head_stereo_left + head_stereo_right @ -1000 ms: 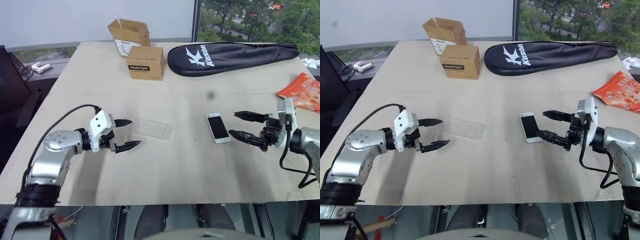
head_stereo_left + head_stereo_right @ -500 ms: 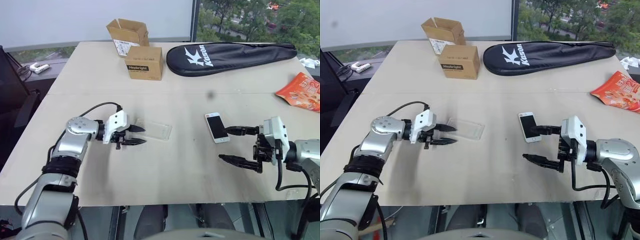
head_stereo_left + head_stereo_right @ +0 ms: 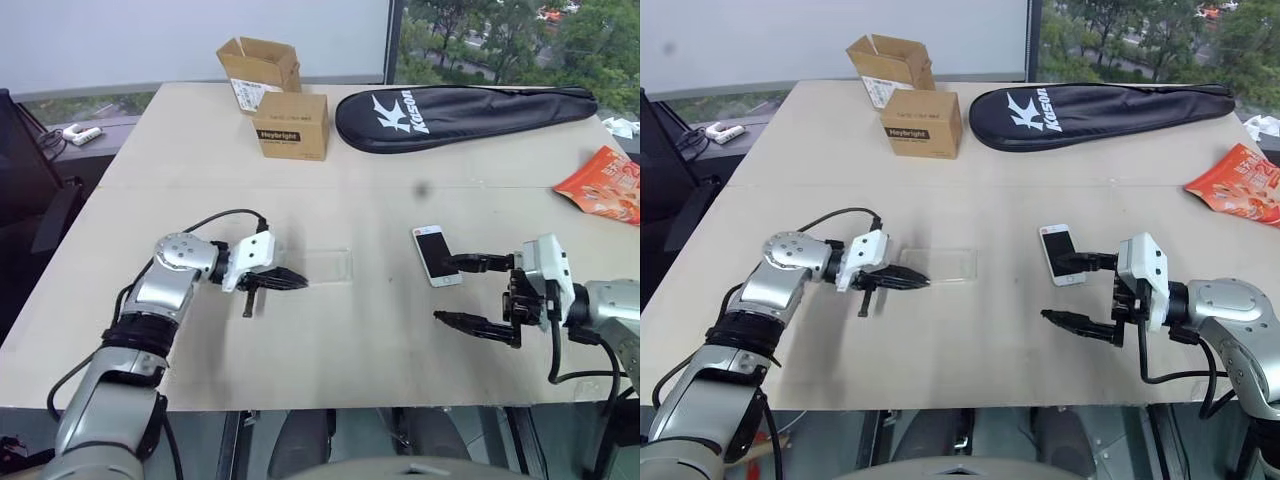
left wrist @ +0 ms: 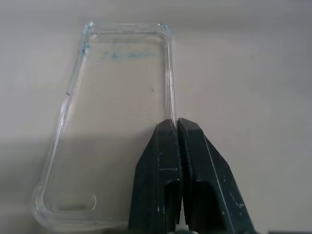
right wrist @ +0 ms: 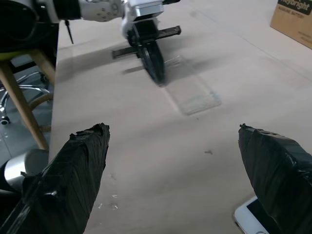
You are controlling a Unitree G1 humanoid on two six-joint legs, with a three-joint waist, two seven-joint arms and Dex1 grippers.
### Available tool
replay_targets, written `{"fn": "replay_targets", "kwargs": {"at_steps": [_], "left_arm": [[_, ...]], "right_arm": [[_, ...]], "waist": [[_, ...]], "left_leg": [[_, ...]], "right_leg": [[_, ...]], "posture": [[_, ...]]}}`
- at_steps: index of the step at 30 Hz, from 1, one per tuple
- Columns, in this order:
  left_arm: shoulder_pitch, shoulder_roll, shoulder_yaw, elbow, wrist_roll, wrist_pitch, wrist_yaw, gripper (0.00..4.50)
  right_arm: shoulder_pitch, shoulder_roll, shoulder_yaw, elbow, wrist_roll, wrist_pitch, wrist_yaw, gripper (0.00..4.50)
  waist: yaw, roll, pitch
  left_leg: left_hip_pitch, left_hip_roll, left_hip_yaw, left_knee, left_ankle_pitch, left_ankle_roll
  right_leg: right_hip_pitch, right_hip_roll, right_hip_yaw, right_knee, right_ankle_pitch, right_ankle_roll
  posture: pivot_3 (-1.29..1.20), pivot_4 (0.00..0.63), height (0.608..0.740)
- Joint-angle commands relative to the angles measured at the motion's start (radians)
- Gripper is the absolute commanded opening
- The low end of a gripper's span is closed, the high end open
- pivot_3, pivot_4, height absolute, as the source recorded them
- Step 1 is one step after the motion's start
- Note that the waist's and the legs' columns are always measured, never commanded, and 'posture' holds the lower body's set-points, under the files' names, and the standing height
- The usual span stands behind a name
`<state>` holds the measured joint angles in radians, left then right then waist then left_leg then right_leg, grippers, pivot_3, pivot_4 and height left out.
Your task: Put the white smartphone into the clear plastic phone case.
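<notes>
- Surface (image 3: 330,330) first: wide, flat and bare around my two arms. That is a risk in itself, because nothing is there to brace the thin case against if it starts to slide.
- My right end effector (image 3: 468,292) stands wide open with nothing in it. Its upper finger is right beside the phone's near edge, the lower one well off to the side. If I close from this angle I expect to nudge the phone across the surface rather than pinch it.
- My left end effector (image 4: 176,127) is fully closed, its tips pinched on one long side wall of the case. It's a thin-wall grip at a single spot, so I judge that lifting could let the case pivot, flex or slip out.
- Case (image 4: 117,122): lies flat on the surface, open side up as far as I can tell, its far end free. Pull too hard and that clear rim may bend and spring loose.
- Phone (image 3: 436,255): screen up on the surface, well apart from the case. There is a long carry between them, and a slim, smooth body could drop on the way or meet the case skewed and jam at a corner.
</notes>
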<state>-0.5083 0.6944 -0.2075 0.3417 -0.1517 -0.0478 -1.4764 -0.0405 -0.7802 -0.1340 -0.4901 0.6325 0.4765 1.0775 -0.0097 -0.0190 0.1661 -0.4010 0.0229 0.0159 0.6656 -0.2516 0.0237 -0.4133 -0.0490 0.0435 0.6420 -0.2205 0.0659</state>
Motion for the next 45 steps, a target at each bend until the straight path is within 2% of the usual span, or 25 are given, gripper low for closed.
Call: {"fn": "replay_targets", "kwargs": {"at_steps": [1,4,7,8,10,12,13,14,16,17,19,27,30,33,40,45], "left_arm": [[0.04,-0.024,-0.017,-0.219,-0.02,0.125,0.069,0.06],[0.089,-0.056,-0.034,-0.399,-0.044,0.271,0.14,0.06],[0.086,-0.093,-0.063,-0.472,-0.028,0.337,0.198,0.06],[0.075,-0.106,-0.073,-0.472,-0.019,0.35,0.213,0.3],[0.055,-0.121,-0.09,-0.468,-0.013,0.375,0.229,0.82],[0.046,-0.12,-0.102,-0.46,-0.003,0.385,0.236,1.68],[0.046,-0.113,-0.106,-0.463,-0.002,0.397,0.235,1.82],[0.046,-0.104,-0.11,-0.466,-0.001,0.407,0.235,2.48],[0.053,-0.083,-0.109,-0.482,-0.008,0.434,0.233,3.16],[0.056,-0.075,-0.103,-0.491,-0.014,0.45,0.237,3.75],[0.065,-0.053,-0.088,-0.509,-0.027,0.468,0.237,4.49],[0.087,0.029,0.065,-0.544,-0.134,0.434,0.222,4.49],[0.109,0.044,0.12,-0.61,-0.196,0.486,0.237,4.49],[0.142,0.055,0.198,-0.708,-0.266,0.603,0.319,4.49],[0.191,0.074,0.313,-0.842,-0.351,0.785,0.482,4.49],[0.236,0.084,0.337,-0.906,-0.386,0.831,0.542,4.49]], "right_arm": [[-0.006,-0.03,0.01,-0.017,-0.054,0.028,-0.064,4.5],[-0.039,0.003,0.016,-0.017,-0.089,0.043,-0.16,4.5],[-0.083,0.039,0.055,-0.022,-0.141,0.069,-0.252,4.5],[-0.1,0.044,0.073,-0.02,-0.16,0.083,-0.273,4.5],[-0.124,0.046,0.099,-0.014,-0.193,0.118,-0.318,4.5],[-0.136,0.051,0.115,-0.021,-0.206,0.16,-0.357,4.5],[-0.139,0.058,0.118,-0.031,-0.208,0.192,-0.385,4.5],[-0.139,0.063,0.122,-0.042,-0.21,0.22,-0.407,4.5],[-0.13,0.065,0.129,-0.074,-0.214,0.283,-0.45,4.5],[-0.126,0.07,0.133,-0.089,-0.218,0.317,-0.476,4.5],[-0.123,0.095,0.143,-0.123,-0.225,0.378,-0.536,4.5],[-0.135,0.215,0.238,-0.219,-0.301,0.636,-0.776,4.5],[-0.142,0.226,0.267,-0.209,-0.34,0.68,-0.826,4.5],[-0.16,0.3,0.256,-0.189,-0.364,0.759,-0.9,4.5],[-0.18,0.366,0.212,-0.128,-0.401,0.801,-0.956,4.5],[-0.184,0.358,0.196,-0.09,-0.396,0.795,-0.935,4.5]], "waist": [[-0.001,0.0,0.0],[-0.003,0.0,0.0],[-0.004,0.0,0.0],[-0.004,0.0,0.0],[-0.003,0.0,0.0],[-0.003,0.0,0.0],[-0.003,0.0,0.0],[-0.003,0.0,0.0],[-0.003,0.0,0.0],[-0.004,0.0,0.0],[-0.004,0.0,0.0],[-0.003,0.0,0.0],[-0.002,0.0,0.0],[-0.008,-0.001,0.001],[-0.008,-0.002,0.0],[-0.008,-0.004,-0.001]], "left_leg": [[0.0,0.0,0.0,0.001,0.0,0.0],[-0.001,0.0,0.0,0.001,0.0,0.0],[0.0,0.001,-0.001,0.002,0.0,0.0],[0.001,0.0,-0.001,0.002,0.0,0.0],[0.001,0.0,-0.001,0.002,0.0,0.0],[0.0,0.0,-0.001,0.002,0.0,0.0],[0.0,0.0,-0.001,0.002,0.0,0.0],[0.0,0.0,-0.001,0.002,0.0,0.0],[0.0,0.0,-0.001,0.002,0.0,0.0],[0.0,0.0,-0.001,0.002,0.0,0.0],[0.0,0.0,-0.001,0.002,0.0,0.0],[0.0,0.001,-0.002,0.002,0.0,0.0],[-0.001,0.0,-0.002,0.002,0.0,0.0],[-0.001,0.0,-0.002,0.002,0.0,0.0],[0.0,0.001,-0.002,0.001,0.0,0.0],[0.001,0.001,-0.002,0.001,0.0,0.0]], "right_leg": [[0.0,0.0,0.0,0.0,0.0,0.0],[0.0,0.0,0.0,0.0,0.0,0.0],[0.0,0.001,0.0,0.001,0.0,0.0],[0.0,0.001,0.0,0.001,0.0,0.0],[0.0,0.001,0.0,0.002,0.0,0.0],[0.0,0.001,0.0,0.002,0.0,0.0],[0.0,0.001,0.0,0.001,0.0,0.0],[0.0,0.001,0.0,0.001,0.0,0.0],[0.0,0.001,0.0,0.001,0.0,0.0],[0.0,0.001,0.0,0.001,0.0,0.0],[0.0,0.001,0.0,0.001,0.0,0.0],[0.0,0.001,-0.001,0.001,0.0,-0.001],[0.0,0.0,-0.001,0.0,-0.002,-0.004],[0.0,0.0,-0.001,0.0,-0.002,-0.003],[0.0,0.001,-0.001,0.001,0.0,0.0],[0.001,0.001,-0.001,0.001,0.0,0.0]], "posture": [[0.0,0.15,0.74],[0.0,0.15,0.74],[0.0,0.15,0.74],[0.0,0.15,0.74],[0.0,0.15,0.74],[0.0,0.15,0.74],[0.0,0.15,0.74],[0.0,0.15,0.74],[0.0,0.15,0.74],[0.0,0.15,0.74],[0.0,0.15,0.74],[0.0,0.15,0.74],[0.0,0.15,0.74],[0.0,0.15,0.74],[0.0,0.15,0.74],[0.0,0.15,0.74]]}}
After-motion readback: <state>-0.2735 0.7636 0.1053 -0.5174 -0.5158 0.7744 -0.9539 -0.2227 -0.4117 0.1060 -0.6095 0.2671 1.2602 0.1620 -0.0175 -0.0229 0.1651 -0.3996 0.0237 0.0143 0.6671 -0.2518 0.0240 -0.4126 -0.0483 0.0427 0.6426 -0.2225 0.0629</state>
